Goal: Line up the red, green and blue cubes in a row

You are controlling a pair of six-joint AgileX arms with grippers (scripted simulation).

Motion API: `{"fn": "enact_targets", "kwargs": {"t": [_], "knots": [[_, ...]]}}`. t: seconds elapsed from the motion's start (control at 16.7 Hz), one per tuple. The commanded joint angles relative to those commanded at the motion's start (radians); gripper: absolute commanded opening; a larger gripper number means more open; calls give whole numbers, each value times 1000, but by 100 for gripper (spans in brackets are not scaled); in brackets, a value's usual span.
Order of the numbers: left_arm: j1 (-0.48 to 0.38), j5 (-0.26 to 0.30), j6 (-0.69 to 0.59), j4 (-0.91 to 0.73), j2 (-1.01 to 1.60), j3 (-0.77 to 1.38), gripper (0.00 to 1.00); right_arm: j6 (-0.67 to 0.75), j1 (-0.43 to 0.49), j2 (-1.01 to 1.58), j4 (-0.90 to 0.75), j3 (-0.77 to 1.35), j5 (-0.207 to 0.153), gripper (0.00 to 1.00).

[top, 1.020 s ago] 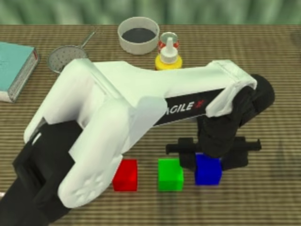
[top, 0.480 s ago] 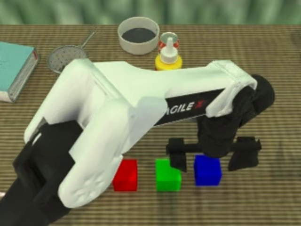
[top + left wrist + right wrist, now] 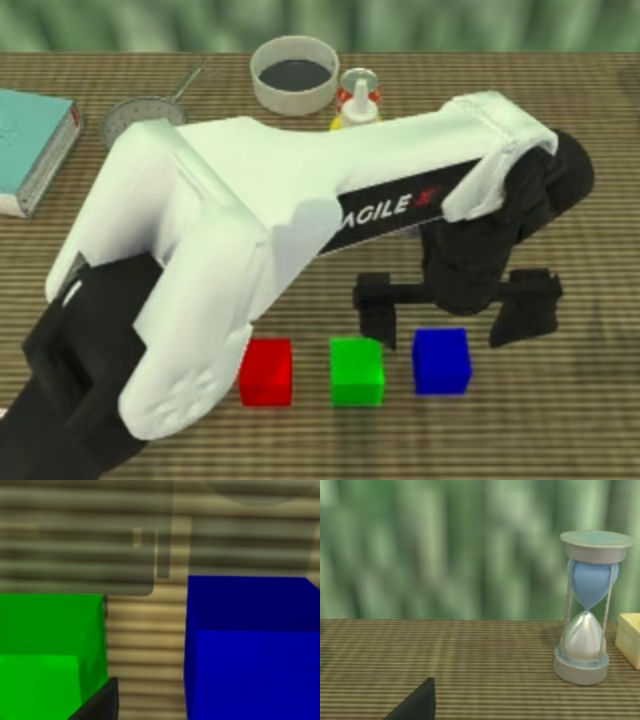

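The red cube (image 3: 266, 371), the green cube (image 3: 357, 370) and the blue cube (image 3: 442, 360) stand in a straight row near the table's front edge, with small gaps between them. My left gripper (image 3: 450, 318) hangs open just behind and above the blue cube, holding nothing, its fingers spread wider than the cube. The left wrist view looks down on the green cube (image 3: 45, 650) and the blue cube (image 3: 250, 650), with one dark fingertip (image 3: 102, 702) beside the green one. My right arm is out of the top view; its wrist view shows one fingertip (image 3: 422, 702) over bare table.
Along the back of the table are a white bowl (image 3: 294, 74), a yellow glue bottle (image 3: 358, 98), a metal strainer (image 3: 135, 118) and a teal book (image 3: 30, 145). The right wrist view shows an hourglass (image 3: 587, 610) and a pale yellow block (image 3: 630, 640).
My left gripper was shut on the blue cube, then opened and let it go. It has since risen and drawn back a little. The blue cube stays beside the green one.
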Motion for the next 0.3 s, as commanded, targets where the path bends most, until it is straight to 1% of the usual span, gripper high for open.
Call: {"fn": "enact_targets", "kwargs": {"t": [0.18,0.3], "knots": [[6,0,2,-106,-22,86,100,0,0,0,0,0,0,100],[8,0,4,-124,-29,103,100,0,0,0,0,0,0,100]]}}
